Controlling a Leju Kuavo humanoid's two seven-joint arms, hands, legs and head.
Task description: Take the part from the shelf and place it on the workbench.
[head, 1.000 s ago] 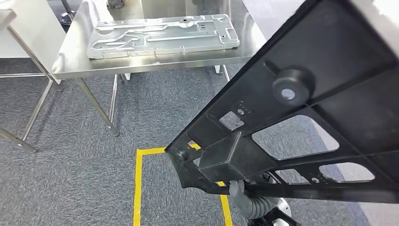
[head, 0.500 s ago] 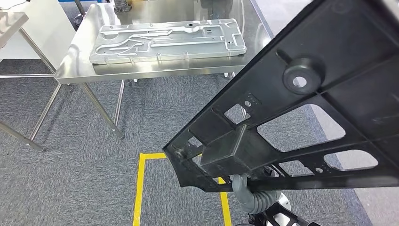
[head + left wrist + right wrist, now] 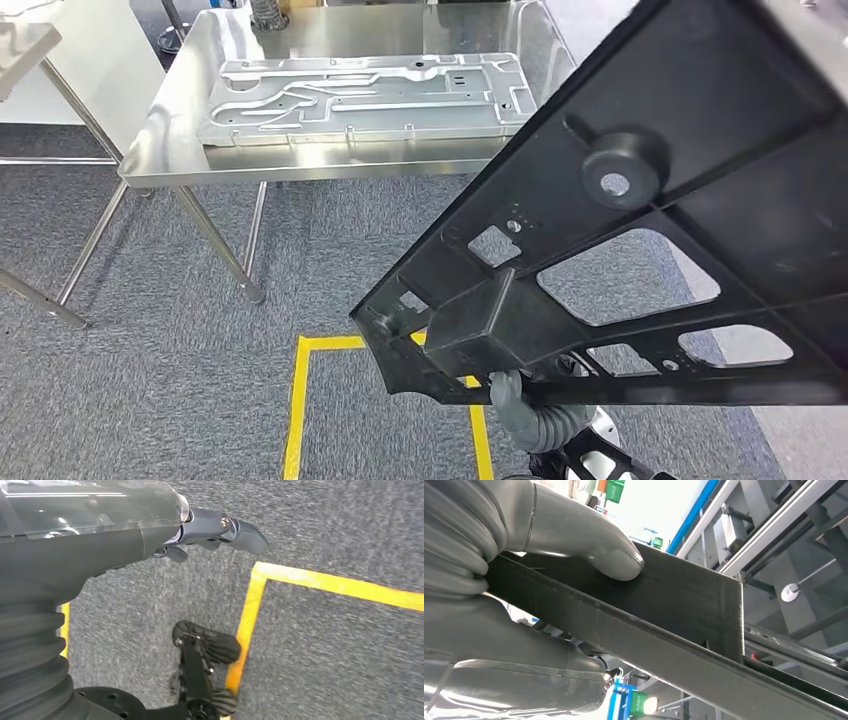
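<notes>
A large black plastic part (image 3: 640,250) with cut-outs and a round boss fills the right side of the head view, tilted, with its low corner over the carpet. My right hand (image 3: 499,580) grips one edge of the black part (image 3: 664,610), thumb pressed on its flat face. My left hand (image 3: 210,530) hangs over the carpet with a finger stretched out and nothing in it; my right hand's ribbed wrist (image 3: 540,420) sits just under the part's lower edge. The steel workbench (image 3: 160,150) stands ahead at the upper left.
A long machined silver plate (image 3: 370,95) lies across the workbench top. Thin steel legs (image 3: 215,235) slant down to the grey carpet. Yellow floor tape (image 3: 295,410) marks a square below the part. A second table's edge (image 3: 20,40) shows at far left.
The whole picture has shifted a little, so the workbench now sits slightly lower and further right. The black part has swayed slightly but stays held the same way.
</notes>
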